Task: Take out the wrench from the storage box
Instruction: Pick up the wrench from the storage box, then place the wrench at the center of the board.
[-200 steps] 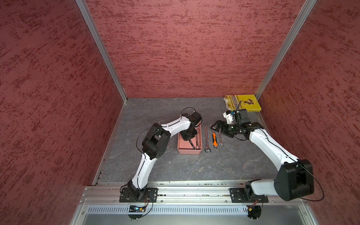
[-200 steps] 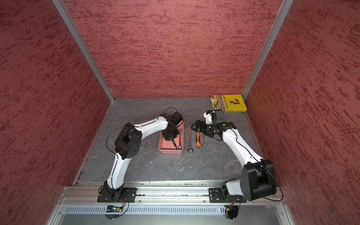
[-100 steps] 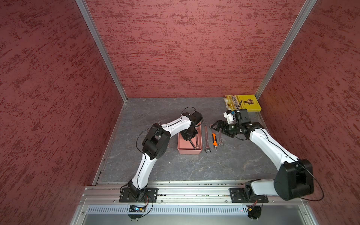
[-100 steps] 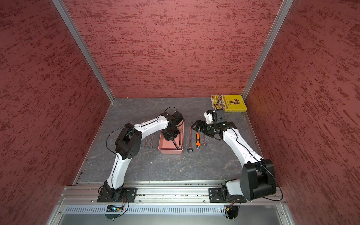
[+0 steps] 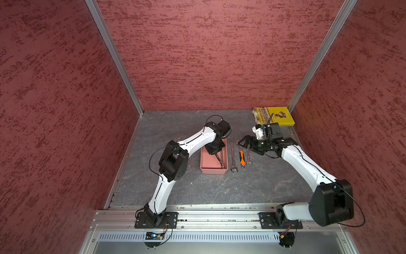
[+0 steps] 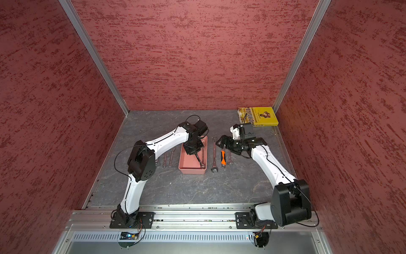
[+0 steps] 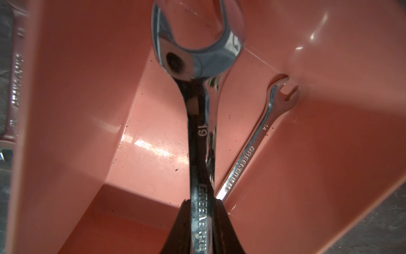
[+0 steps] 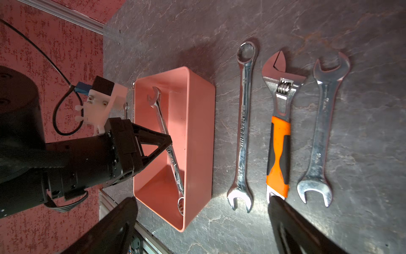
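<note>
Inside the salmon-pink storage box (image 5: 214,171), the left tool (image 8: 169,140) pinches the wrench (image 8: 174,167) by its shaft. The wrench's long axis slants along the box's length, and its ring end points at the corner nearest the right arm's base. A smaller wrench (image 7: 252,149) lies against the wall beside it. The right tool (image 5: 243,141) hangs spread wide above an orange-handled adjustable wrench (image 5: 241,157), just right of the box. More wrenches (image 6: 168,157) lie just left of the box. Bare counter (image 5: 219,189) opens toward the rail (image 5: 219,216).

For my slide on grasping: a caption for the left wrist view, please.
Left claw shut on the wrench marked 19 inside the pink storage box, a smaller wrench lying by its wall.
</note>
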You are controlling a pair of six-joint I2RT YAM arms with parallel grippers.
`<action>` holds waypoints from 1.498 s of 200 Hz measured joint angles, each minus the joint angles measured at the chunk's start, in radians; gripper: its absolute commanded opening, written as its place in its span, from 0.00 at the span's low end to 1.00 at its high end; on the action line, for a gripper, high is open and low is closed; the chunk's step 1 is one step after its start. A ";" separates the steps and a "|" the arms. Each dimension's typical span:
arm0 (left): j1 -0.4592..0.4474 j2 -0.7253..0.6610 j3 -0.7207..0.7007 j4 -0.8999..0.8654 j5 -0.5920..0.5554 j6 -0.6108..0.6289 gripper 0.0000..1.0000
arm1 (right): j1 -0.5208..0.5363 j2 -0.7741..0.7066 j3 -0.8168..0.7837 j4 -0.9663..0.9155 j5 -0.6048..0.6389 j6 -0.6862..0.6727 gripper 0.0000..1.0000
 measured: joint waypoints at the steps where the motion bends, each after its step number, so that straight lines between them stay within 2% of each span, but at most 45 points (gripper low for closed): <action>1: 0.000 0.000 0.001 -0.001 0.000 0.000 0.05 | 0.000 0.000 0.000 0.000 0.000 0.000 0.98; 69: -0.001 -0.019 0.073 -0.077 -0.011 0.000 0.06 | 0.000 0.000 0.000 0.013 -0.002 0.012 0.98; 137: 0.036 -0.130 0.061 -0.129 -0.040 0.015 0.06 | 0.000 0.000 0.000 0.022 -0.009 0.023 0.98; 174: 0.098 -0.234 -0.085 -0.122 -0.056 0.056 0.06 | 0.000 0.000 0.000 0.032 -0.012 0.030 0.98; 228: 0.225 -0.307 -0.292 -0.064 -0.075 0.157 0.06 | 0.000 0.005 0.000 0.033 -0.016 0.037 0.98; 299: 0.406 -0.381 -0.470 0.026 -0.096 0.334 0.07 | 0.000 0.011 0.009 0.026 -0.014 0.040 0.98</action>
